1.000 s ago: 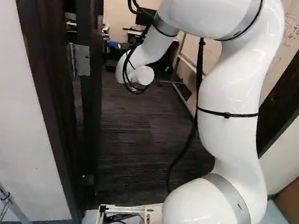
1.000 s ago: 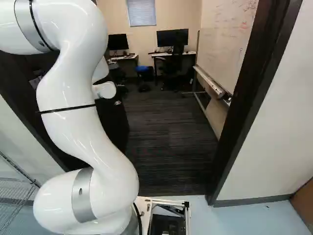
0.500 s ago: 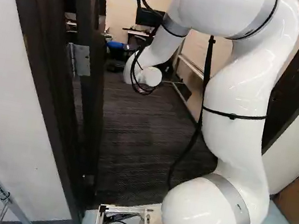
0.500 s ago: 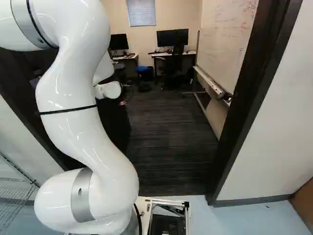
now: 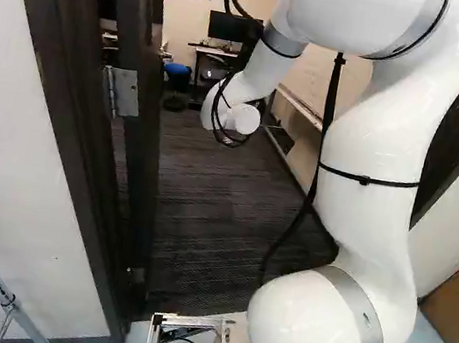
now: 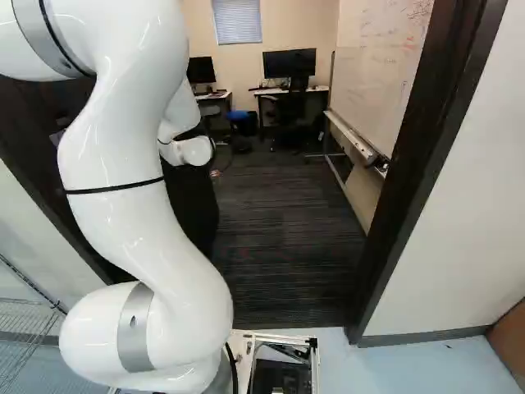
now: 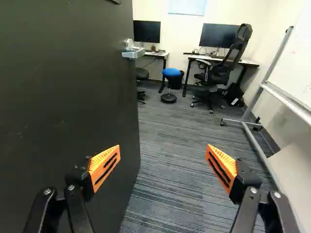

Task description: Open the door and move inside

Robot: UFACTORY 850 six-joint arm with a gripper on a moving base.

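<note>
Door (image 7: 63,73) beside open pincer (image 7: 163,158); touch unclear

Office, two desks (image 7: 247,61) with monitors (image 7: 216,35), swivel chair (image 7: 219,73), whiteboard (image 7: 295,70)

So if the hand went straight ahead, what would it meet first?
Likely the door, since one finger overlaps it in the wrist view; carpet shows between the fingers. Depth is unclear.

A dark, flat door (image 7: 63,87) stands open, inward from the frame's (image 5: 80,136) left side, silvery lever handle (image 7: 133,53) near its free edge.
</note>
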